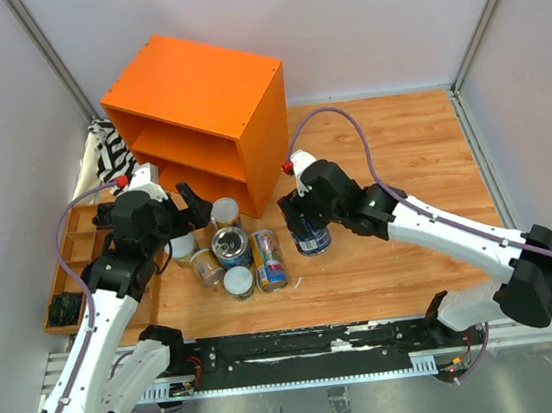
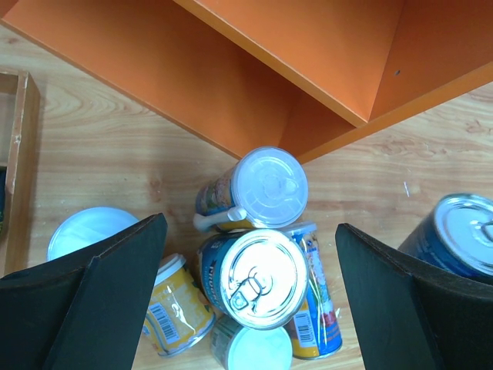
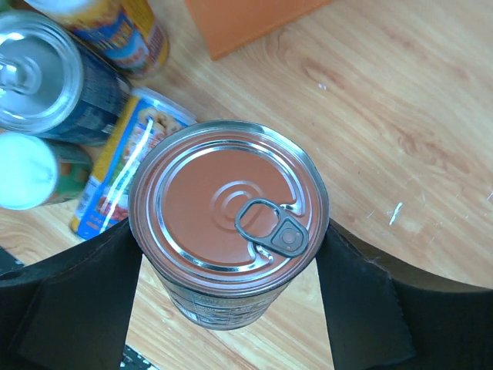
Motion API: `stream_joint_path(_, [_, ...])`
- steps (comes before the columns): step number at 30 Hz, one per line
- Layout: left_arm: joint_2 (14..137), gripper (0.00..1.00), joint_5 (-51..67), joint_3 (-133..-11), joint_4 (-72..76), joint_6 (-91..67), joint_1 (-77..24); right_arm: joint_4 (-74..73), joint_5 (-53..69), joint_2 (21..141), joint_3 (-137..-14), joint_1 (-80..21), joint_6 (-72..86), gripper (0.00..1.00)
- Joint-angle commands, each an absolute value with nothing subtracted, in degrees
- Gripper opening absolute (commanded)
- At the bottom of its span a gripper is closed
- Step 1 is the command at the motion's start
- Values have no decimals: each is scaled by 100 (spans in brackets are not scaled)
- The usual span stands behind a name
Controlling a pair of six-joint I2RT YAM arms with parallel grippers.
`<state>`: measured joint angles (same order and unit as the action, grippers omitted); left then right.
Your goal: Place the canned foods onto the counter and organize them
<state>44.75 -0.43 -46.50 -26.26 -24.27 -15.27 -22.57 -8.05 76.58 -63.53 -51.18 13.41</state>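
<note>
The right gripper was clenched on a wide blue can with a silver pull-tab top. One black finger pressed on each side, and the can stood straight up between them. I could not tell if it touched the wooden table or hung just over it. The orange counter was just past the fingertips, close to the can but not touching it.

The left gripper had let go. Its fingers were spread wide and held nothing. They hung over a bunch of cans standing on the table in front of the counter's low opening.

A second blue can stood right in the middle between those fingers, with its silver top up. Just past it, on the counter side, stood a tall can with a clear lid, close against it. A slim colourful can lay on its side next to the second blue can, toward the finger on the right of the left wrist view. A small yellow can sat toward the other finger. A small can with a white lid sat back near the wrist. One more white lid peeked out from behind the finger on the left of that view. The brown tray lay farther out past that finger.
</note>
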Motion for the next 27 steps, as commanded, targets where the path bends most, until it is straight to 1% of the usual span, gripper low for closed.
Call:
stream_joint_path(1, [4397,96,-88,-4768,-2542,-2446,-1580,-1793,-1039,7163,-7484,-5282,929,1])
stream_joint_path(12, [4490,96,-56,-4856,-2515,-2414,-1582,-1623,-1143,7340,-9329,-5288,96,1])
stream_joint_path(21, [4560,96,4,-4835,-2439,-2403,-1587,-1179,-1095,7689,-10263,-5285,-455,1])
stream_joint_path(27, [4579,96,92,-4829,-2350,-2409,-1590,-782,-1046,8054,-10666,-5274,-837,1])
